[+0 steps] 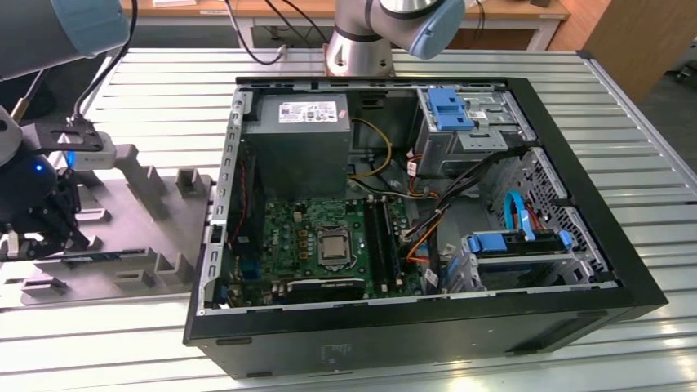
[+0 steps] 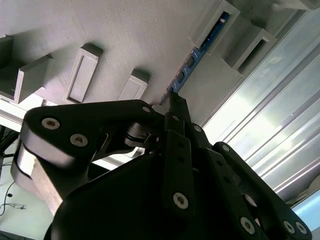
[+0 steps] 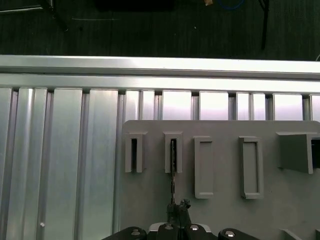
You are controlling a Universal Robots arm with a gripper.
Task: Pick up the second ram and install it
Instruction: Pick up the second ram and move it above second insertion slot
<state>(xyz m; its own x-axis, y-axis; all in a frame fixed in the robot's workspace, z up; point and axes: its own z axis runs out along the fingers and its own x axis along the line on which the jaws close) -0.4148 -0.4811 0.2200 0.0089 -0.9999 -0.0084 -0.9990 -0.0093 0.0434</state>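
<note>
The second ram (image 2: 199, 50) is a thin blue-green stick standing on edge in the grey fixture block (image 2: 125, 35), with one end in an upright post's slot. In the first wrist view the ram (image 3: 172, 172) appears edge-on as a dark line running from a post slot to my gripper (image 3: 176, 206). My gripper (image 2: 172, 99) is shut on the stick's near end, its black fingers (image 2: 178, 112) pressed together around it. In the exterior view my gripper (image 1: 46, 238) sits low over the fixture (image 1: 142, 204) at the exterior view's left, and the ram (image 1: 104, 256) reaches out from it.
An open computer case (image 1: 436, 331) lies on the slatted metal table (image 1: 642, 139) to the exterior view's right of the fixture. Inside are the green motherboard (image 1: 286, 237) with black memory slots (image 1: 381, 237), a power supply (image 1: 299, 135), cables and blue drive bays (image 1: 452, 106).
</note>
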